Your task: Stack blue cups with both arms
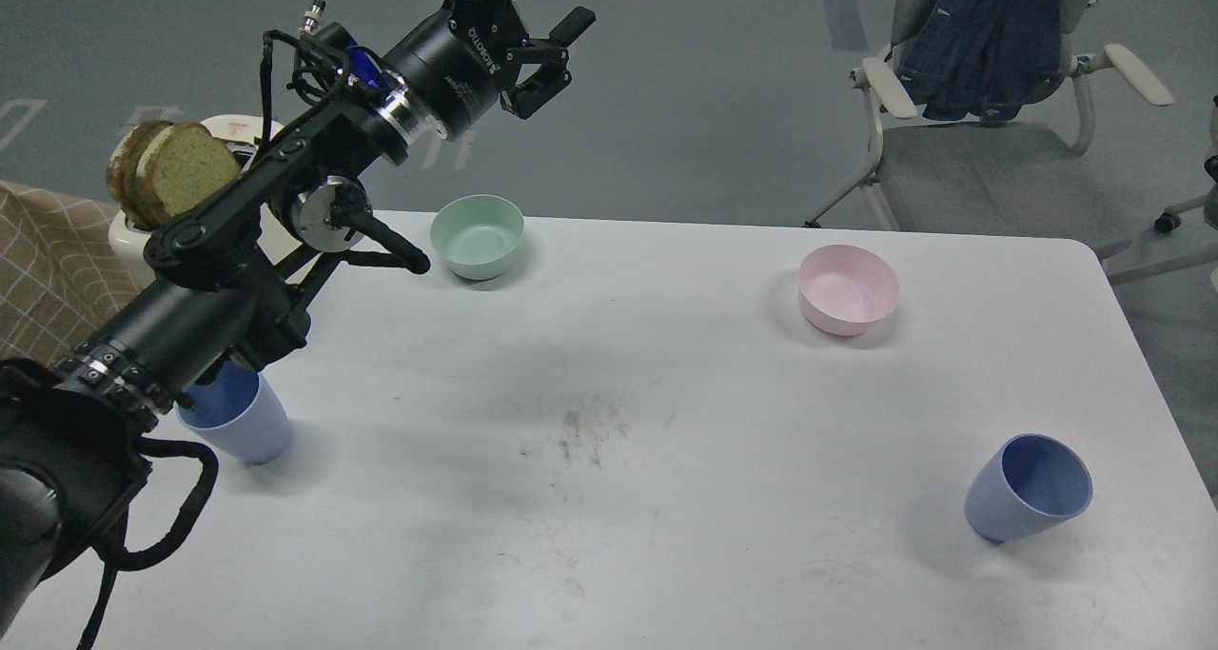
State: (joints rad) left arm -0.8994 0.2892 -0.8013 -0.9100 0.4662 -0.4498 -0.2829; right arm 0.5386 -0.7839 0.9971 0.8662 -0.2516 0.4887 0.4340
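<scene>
At lower left of frame, one matte periwinkle-blue plastic cup [238, 422] sits half hidden under the black left arm; its twin [1030, 488] stands at lower right. Left gripper [554, 49], top centre, jaws apart, empty. Right gripper unseen. Risk: the arm's elbow could knock the hidden cup as it descends.

L gripper [542, 46] raised top centre, fingers apart, empty; blue cups near left [243, 420] & near right [1028, 488], well apart on table [666, 536]
</scene>
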